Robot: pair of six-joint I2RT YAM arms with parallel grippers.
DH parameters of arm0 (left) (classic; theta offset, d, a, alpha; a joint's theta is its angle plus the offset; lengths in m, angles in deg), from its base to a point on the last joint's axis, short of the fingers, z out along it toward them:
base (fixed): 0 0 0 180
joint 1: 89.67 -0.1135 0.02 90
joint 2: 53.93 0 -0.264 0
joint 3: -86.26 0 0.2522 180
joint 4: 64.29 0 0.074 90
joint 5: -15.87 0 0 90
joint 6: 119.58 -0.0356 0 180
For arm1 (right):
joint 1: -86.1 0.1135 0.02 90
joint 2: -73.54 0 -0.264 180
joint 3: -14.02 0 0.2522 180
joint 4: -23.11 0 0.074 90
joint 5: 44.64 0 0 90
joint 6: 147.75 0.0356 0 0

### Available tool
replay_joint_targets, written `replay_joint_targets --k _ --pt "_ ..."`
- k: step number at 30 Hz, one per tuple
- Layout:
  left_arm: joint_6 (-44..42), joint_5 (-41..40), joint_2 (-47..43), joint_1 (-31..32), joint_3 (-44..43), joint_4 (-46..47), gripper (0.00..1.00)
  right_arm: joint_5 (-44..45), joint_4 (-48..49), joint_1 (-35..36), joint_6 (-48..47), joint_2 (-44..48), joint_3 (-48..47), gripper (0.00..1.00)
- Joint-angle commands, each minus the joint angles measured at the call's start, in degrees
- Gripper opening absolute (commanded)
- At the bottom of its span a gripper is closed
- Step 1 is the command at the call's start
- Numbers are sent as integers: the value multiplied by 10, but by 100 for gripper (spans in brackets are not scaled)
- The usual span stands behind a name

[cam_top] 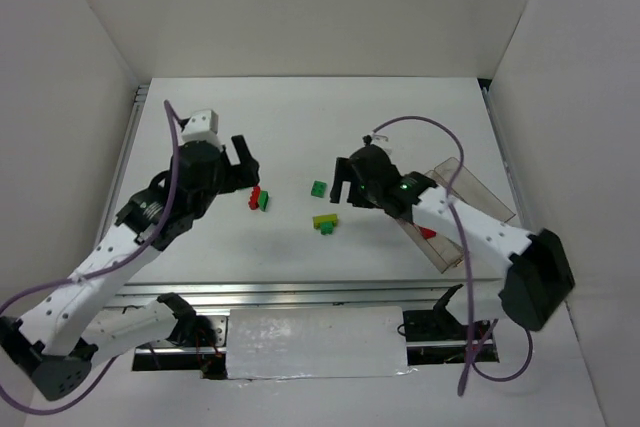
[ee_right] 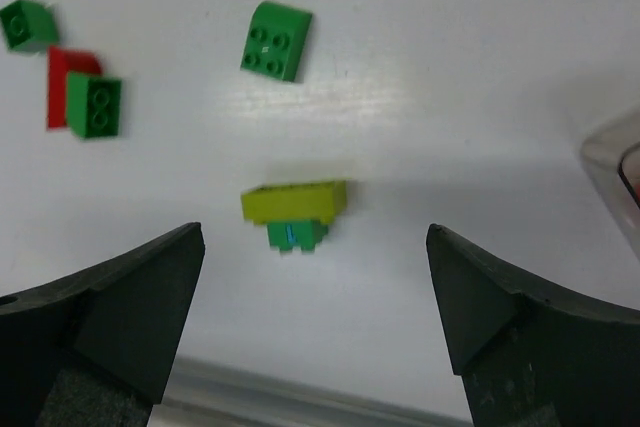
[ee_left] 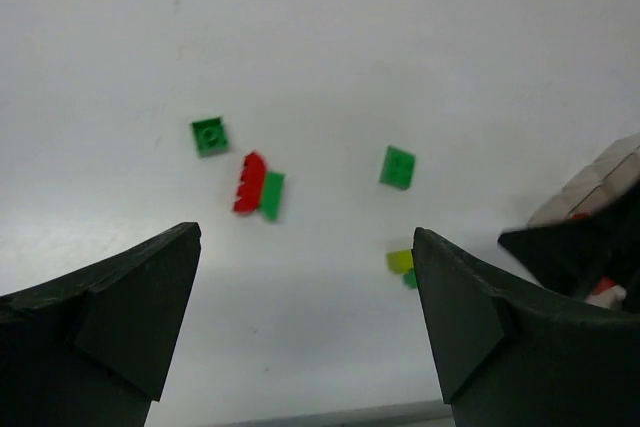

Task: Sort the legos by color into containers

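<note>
Both grippers are open and empty above the table. My left gripper (cam_top: 247, 165) (ee_left: 306, 237) hovers just left of a red brick joined to a dark green brick (cam_top: 258, 197) (ee_left: 257, 187). A lone dark green brick (ee_left: 209, 135) lies beyond them. My right gripper (cam_top: 340, 187) (ee_right: 315, 245) hovers over a yellow-green brick (cam_top: 325, 219) (ee_right: 294, 201) with a small green brick (ee_right: 297, 234) against it. Another dark green brick (cam_top: 318, 188) (ee_right: 276, 40) lies apart. The clear tray (cam_top: 470, 192) sits to the right, with a red brick (cam_top: 428, 233) inside.
White walls enclose the table on the left, back and right. A metal rail (cam_top: 300, 292) runs along the near edge. The tray's corner (ee_right: 612, 162) shows at the right edge of the right wrist view.
</note>
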Motion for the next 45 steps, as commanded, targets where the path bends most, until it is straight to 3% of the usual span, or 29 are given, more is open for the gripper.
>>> replay_joint_targets --k 1,4,10,13,17,20,21,22,28,29,30,37,45 --pt "-3 -52 -75 -2 13 -129 99 142 26 32 63 -117 -76 100" --pt "-33 -12 -130 -2 29 -171 100 197 0 56 109 -231 -156 100" --pt "-83 47 -189 2 101 -132 100 213 -61 63 133 -413 -338 100" --pt "-87 57 -194 1 104 -124 100 213 -87 63 140 -459 -367 98" --pt "-90 69 -200 1 108 -122 99 204 -61 59 152 -459 -326 94" --pt "-93 77 -208 2 111 -117 99 183 -41 53 147 -460 -307 81" --pt "-93 77 -210 2 112 -115 100 170 -37 49 144 -467 -306 70" --pt "-93 80 -213 2 113 -115 100 167 -38 48 139 -468 -304 65" --pt "-97 91 -228 2 117 -108 100 104 -15 22 102 -458 -295 39" --pt "-98 91 -229 2 117 -108 99 101 -13 19 99 -456 -294 4" --pt "-98 92 -229 2 118 -108 100 105 -15 19 98 -449 -294 0" --pt "-98 95 -225 3 118 -108 99 121 8 -7 29 -316 -236 0" --pt "-98 97 -229 4 120 -105 100 50 21 -266 10 -86 -55 0"
